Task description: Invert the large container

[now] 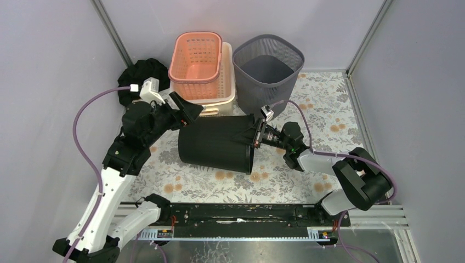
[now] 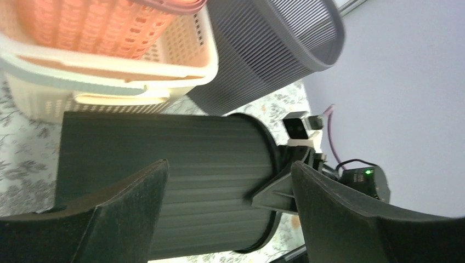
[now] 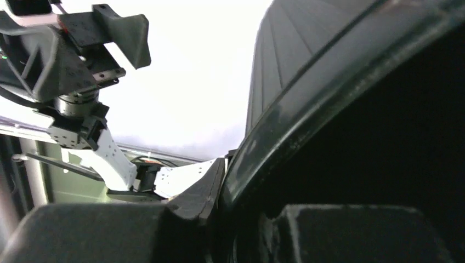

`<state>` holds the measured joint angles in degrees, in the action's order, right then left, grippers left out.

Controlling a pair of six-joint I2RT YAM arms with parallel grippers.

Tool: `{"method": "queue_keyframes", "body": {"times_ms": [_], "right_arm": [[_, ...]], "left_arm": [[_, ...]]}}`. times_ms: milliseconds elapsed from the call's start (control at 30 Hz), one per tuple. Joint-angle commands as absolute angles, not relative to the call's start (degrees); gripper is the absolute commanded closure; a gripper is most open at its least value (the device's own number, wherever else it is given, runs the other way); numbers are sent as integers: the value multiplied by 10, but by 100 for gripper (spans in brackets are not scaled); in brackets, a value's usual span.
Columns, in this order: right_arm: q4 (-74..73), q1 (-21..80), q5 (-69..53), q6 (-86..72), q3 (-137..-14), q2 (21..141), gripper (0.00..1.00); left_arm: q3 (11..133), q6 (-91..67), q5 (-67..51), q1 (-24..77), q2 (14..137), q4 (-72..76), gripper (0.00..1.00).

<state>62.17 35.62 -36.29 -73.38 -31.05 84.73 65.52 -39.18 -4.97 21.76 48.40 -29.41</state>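
Note:
The large container is a black ribbed bin [image 1: 216, 143] on its side over the flowered table, mouth to the right. My right gripper [image 1: 257, 135] is shut on the bin's rim, one finger outside and one inside; the rim [image 3: 307, 93] fills the right wrist view. My left gripper [image 1: 189, 111] is open and empty, just above the bin's closed end at the upper left. In the left wrist view the bin [image 2: 181, 181] lies between and beyond my spread fingers [image 2: 131, 208], apart from them.
A pink basket [image 1: 196, 57] sits in a cream basket [image 1: 225, 87] at the back. A grey mesh bin [image 1: 267, 74] stands upright behind the black bin. A black cloth heap [image 1: 140, 74] lies at the back left. Walls close in on the sides.

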Motion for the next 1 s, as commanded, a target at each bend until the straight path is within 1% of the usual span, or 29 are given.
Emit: {"method": "queue_keyframes", "body": {"times_ms": [0, 100, 133, 267, 433, 567, 833, 900, 967], "right_arm": [[718, 356, -385, -781, -267, 923, 83], [771, 356, -401, -811, -270, 949, 83], [777, 356, -404, -815, -270, 950, 83], [771, 356, -417, -814, -271, 950, 82], [770, 356, -431, -808, -272, 946, 83], [828, 356, -436, -836, -270, 963, 84], [957, 362, -440, -916, -301, 1032, 84], [963, 368, -439, -923, -313, 1045, 80], [957, 378, -440, -923, -333, 1056, 74]], "left_arm": [[648, -360, 1, 218, 477, -337, 8], [621, -344, 37, 212, 463, -372, 1], [602, -340, 42, 206, 454, -371, 0], [542, -327, 32, 164, 434, -361, 0], [510, -318, -28, 90, 445, -332, 0], [512, -319, -66, 62, 447, -321, 0], [533, -371, -182, 57, 449, -284, 0], [557, -378, -195, 57, 451, -289, 0], [586, -379, -197, 57, 456, -298, 0]]}}
